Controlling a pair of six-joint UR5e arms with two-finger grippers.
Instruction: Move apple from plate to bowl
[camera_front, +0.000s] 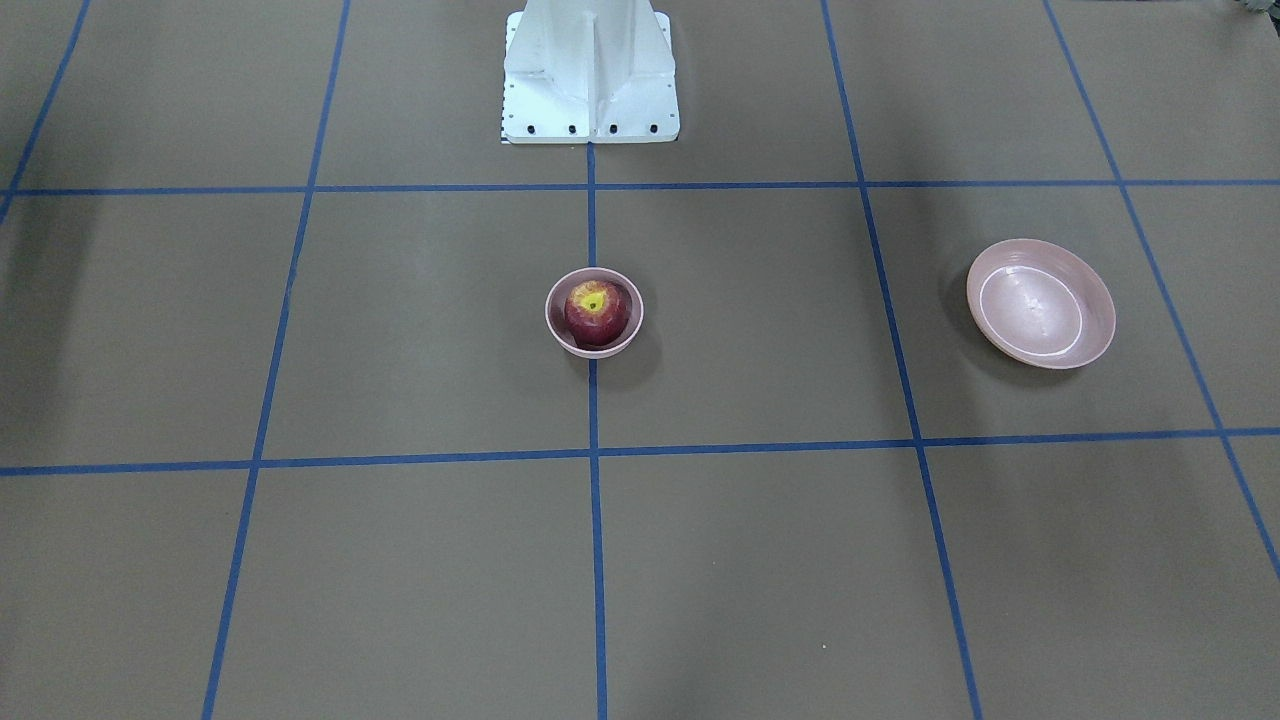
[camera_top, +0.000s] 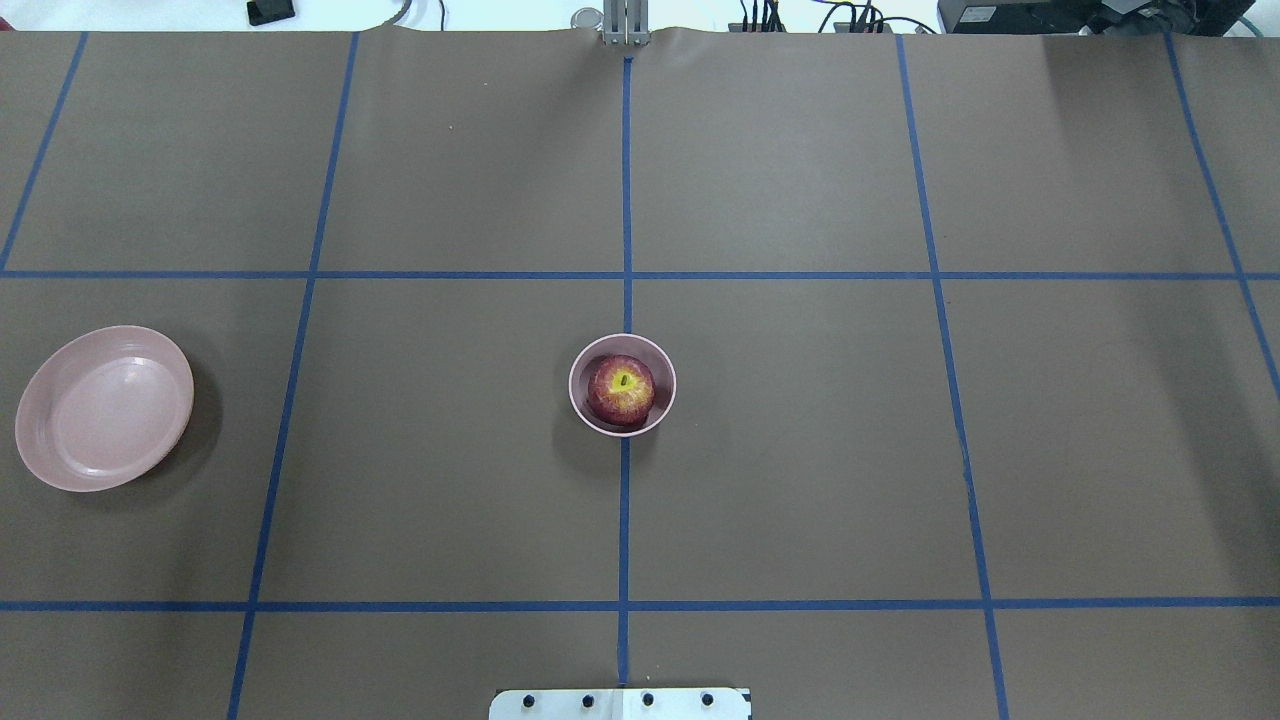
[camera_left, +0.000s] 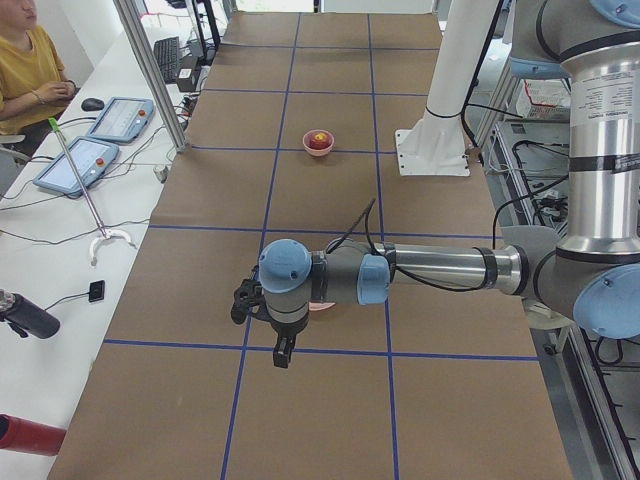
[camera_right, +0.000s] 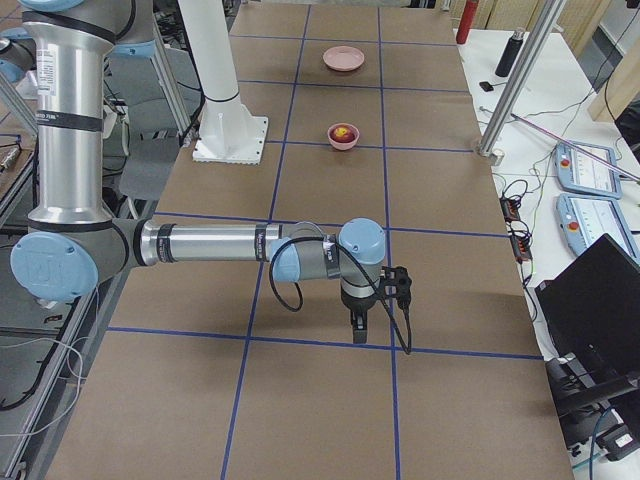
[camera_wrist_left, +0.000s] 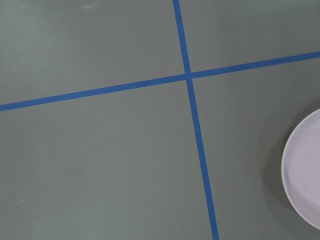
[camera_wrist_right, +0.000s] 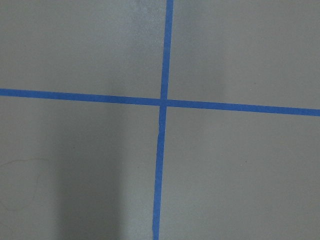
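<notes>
The dark red apple (camera_front: 597, 311) sits inside the small deep pink bowl (camera_front: 551, 322) at the table's centre; both also show in the overhead view, the apple (camera_top: 621, 388) and the bowl (camera_top: 622, 339). The wide pink plate (camera_top: 104, 407) lies empty far to the robot's left, and its edge shows in the left wrist view (camera_wrist_left: 305, 175). My left gripper (camera_left: 280, 352) hangs above the table near the plate, seen only from the side. My right gripper (camera_right: 360, 328) hangs over bare table far on the right. I cannot tell whether either is open or shut.
Blue tape lines (camera_top: 626, 200) divide the brown table into squares. The white robot pedestal (camera_front: 590, 70) stands at the table's robot-side edge. An operator (camera_left: 30, 60) sits at a side bench with teach pendants (camera_left: 120, 118) beyond the table's far edge.
</notes>
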